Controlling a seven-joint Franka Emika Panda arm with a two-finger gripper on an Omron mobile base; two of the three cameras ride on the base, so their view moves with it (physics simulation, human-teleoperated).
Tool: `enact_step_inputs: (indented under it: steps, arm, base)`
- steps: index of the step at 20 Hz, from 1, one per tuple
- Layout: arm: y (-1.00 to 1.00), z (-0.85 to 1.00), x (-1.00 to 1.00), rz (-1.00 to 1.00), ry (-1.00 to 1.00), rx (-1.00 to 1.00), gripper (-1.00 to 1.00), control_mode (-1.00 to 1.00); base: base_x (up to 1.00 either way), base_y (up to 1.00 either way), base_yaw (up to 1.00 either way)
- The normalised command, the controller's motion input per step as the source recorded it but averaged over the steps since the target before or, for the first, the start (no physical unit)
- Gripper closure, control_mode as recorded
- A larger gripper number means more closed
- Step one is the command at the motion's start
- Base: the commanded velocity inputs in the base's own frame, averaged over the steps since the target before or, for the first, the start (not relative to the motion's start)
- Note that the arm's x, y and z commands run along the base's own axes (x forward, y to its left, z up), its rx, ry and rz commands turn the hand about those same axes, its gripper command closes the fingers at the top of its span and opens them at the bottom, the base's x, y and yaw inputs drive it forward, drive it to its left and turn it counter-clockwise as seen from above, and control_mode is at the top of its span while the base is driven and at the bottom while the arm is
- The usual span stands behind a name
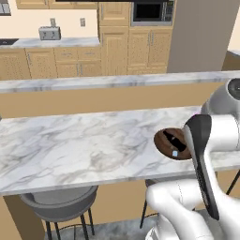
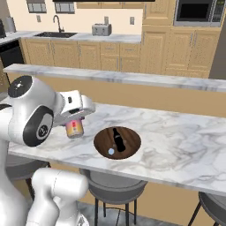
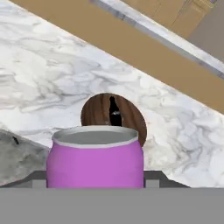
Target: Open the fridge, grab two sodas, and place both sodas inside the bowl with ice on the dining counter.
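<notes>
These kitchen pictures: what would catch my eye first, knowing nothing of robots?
A purple-pink can looms large in the hand view, held by the white arm above the marble dining counter. Just beyond it on the counter sits a dark brown bowl with a black bottle lying inside.

A home kitchen is shown, rendered rather than photographed. Tan wood cabinets [image 2: 88,55] are lined along the back wall under a pale grey worktop, with more cabinets reaching up toward the ceiling. A sink with a curved tap [image 2: 56,27] is set into that worktop, and a toaster [image 2: 101,29] is placed beside it below wall sockets. A microwave [image 2: 196,12] is built into the tall cabinets. In the foreground a long counter [image 1: 70,145] with a veined marble top and a plain tan front is seen, and round grey stools [image 1: 58,201] are tucked beneath it, as at a breakfast bar.
</notes>
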Motion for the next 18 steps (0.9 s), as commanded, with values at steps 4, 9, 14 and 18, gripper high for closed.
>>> enact_step_inputs:
  steps: [4, 9, 14, 18]
  arm:
    - [-0.21, -0.96, 1.0, 0.08, 0.57, -0.14, 1.0, -1.0]
    - [-0.48, -0.88, 0.93, 0.11, 0.38, -0.02, 1.0, -1.0]
    - [-0.32, -0.66, 0.8, 0.04, 0.23, 0.02, 1.0, -1.0]
    - [-0.02, -0.47, 0.7, 0.14, 0.04, 0.07, 1.0, -1.0]
  base:
    - [0.0, 0.0, 0.0]
    - [0.0, 0.0, 0.0]
    - [0.0, 0.0, 0.0]
    - [0.0, 0.0, 0.0]
